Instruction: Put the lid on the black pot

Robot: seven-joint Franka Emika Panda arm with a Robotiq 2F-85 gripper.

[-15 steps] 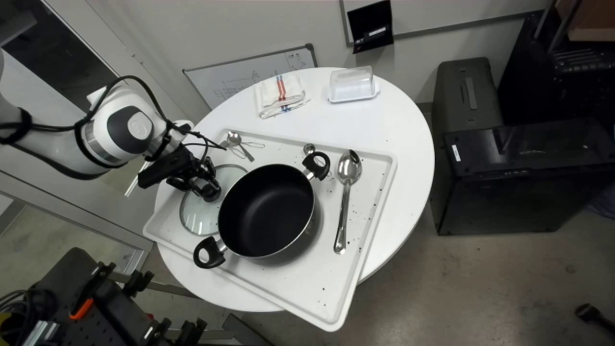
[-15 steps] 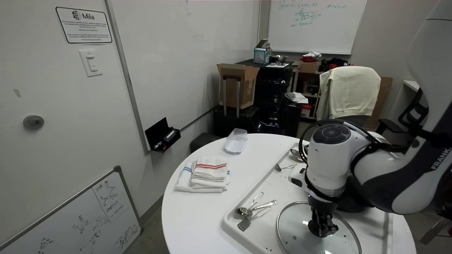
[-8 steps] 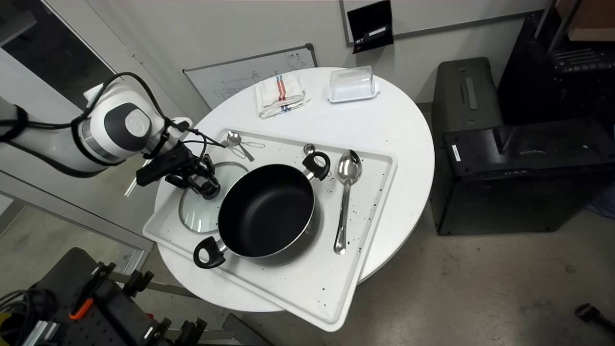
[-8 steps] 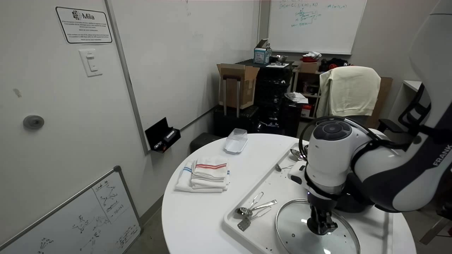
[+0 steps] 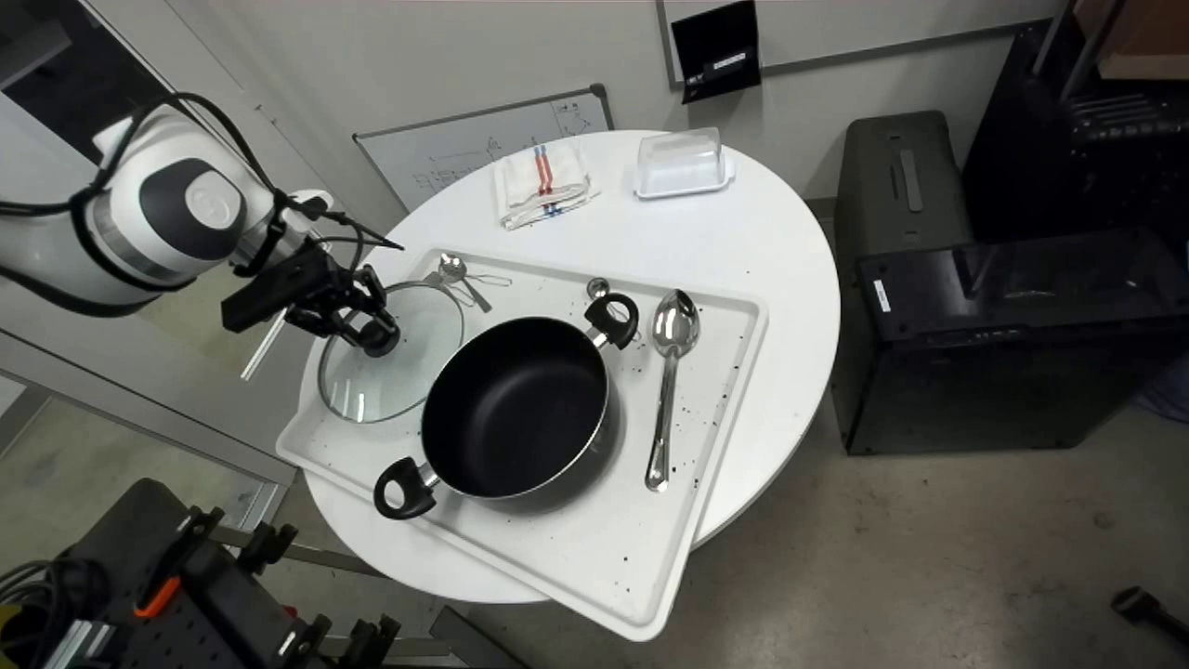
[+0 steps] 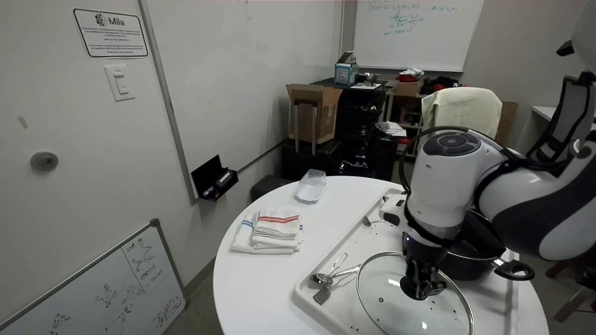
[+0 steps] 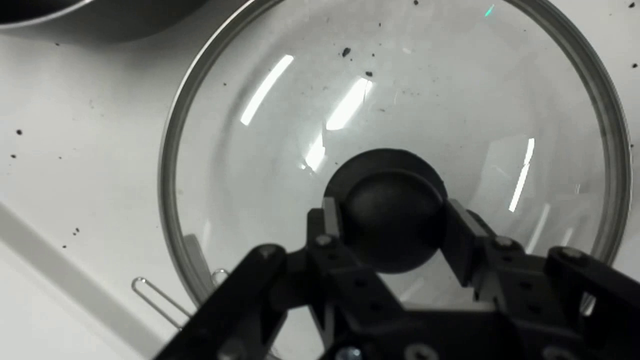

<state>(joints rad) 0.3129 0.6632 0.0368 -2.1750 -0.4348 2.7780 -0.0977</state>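
- The gripper (image 7: pixel 392 220) pinches the glass lid (image 7: pixel 400 125) by its black knob (image 7: pixel 395 200), fingers (image 7: pixel 457 245) a knob's width apart.
- Lid: knob up, over the tray (image 5: pixel 594 567) near the tabletop's (image 5: pixel 771 251) left edge in an exterior view.
- Black pot (image 5: pixel 516 409): upright, whole in an exterior view, long axis through both loop handles (image 5: pixel 420 499) toward the tabletop's lower-left and upper-right edges.
- In an exterior view the arm (image 6: pixel 442 195) hides much of it.

In the wrist view, the pot (image 7: pixel 107 21) beyond the hand (image 7: pixel 396 225) is cropped at top left; in an exterior view, the bottom edge crops the lid (image 6: pixel 402 314) under the hand.
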